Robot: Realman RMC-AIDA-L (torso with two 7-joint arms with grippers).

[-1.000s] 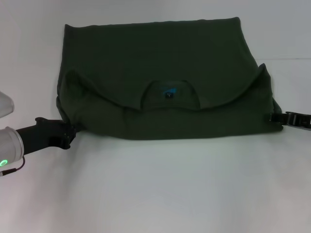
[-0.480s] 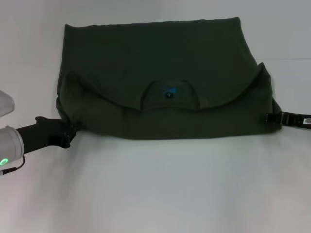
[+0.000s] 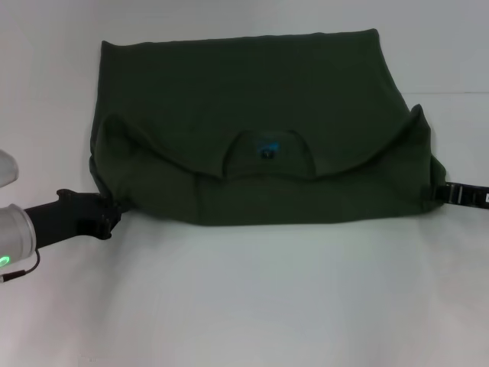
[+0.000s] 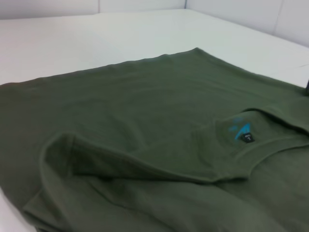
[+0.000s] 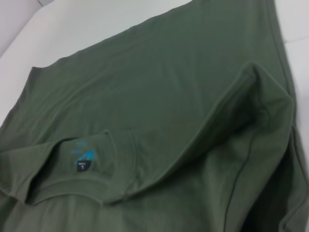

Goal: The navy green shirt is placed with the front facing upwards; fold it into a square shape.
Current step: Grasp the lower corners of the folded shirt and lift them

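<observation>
The dark green shirt (image 3: pixel 252 84) lies spread across the white table (image 3: pixel 252 298), its collar half folded over so the neck opening and small blue label (image 3: pixel 266 145) face up near the front edge. The shirt fills the left wrist view (image 4: pixel 145 96) and the right wrist view (image 5: pixel 159 87), and the label (image 4: pixel 240 131) (image 5: pixel 83 158) shows in both. My left gripper (image 3: pixel 114 214) sits at the shirt's near left corner, its tips under the cloth. At the near right corner is my right gripper (image 3: pixel 442 193), also tucked into the fabric. Both appear shut on the cloth.
White tabletop surrounds the shirt, with a broad bare strip between its near edge and me. A seam in the tabletop shows at the back right. My left forearm (image 3: pixel 15 237) with a green light lies low at the left.
Both grippers have drawn slightly toward me, the right one also outward. The shirt's near edge has come along and lies a little closer and straighter.
</observation>
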